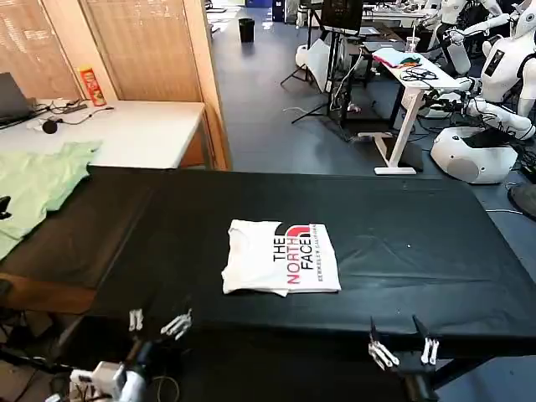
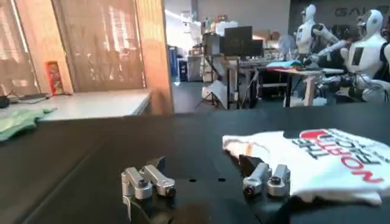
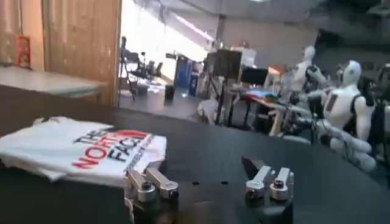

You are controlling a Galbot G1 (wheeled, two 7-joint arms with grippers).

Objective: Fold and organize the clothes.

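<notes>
Folded white cotton T-shirt (image 1: 280,269) with red-and-black "THE NORTH FACE" print lay mid black tabletop (image 1: 402,243). Left gripper (image 1: 157,322) and right gripper (image 1: 406,349) hung at near edge, jaws wide, empty. Light green garment (image 1: 38,188) lay far left.

The white T-shirt (image 1: 280,258) lay folded into a compact, roughly square bundle on the black tabletop (image 1: 419,243), flat, with its printed side up. The red-and-black "THE NORTH FACE" lettering ran sideways across the right part of the bundle. It sat a little left of the tabletop's middle, nearer the front edge than the back edge, and well clear of both side edges. Its left edge looked slightly rumpled, with a fold corner showing along the front.
</notes>
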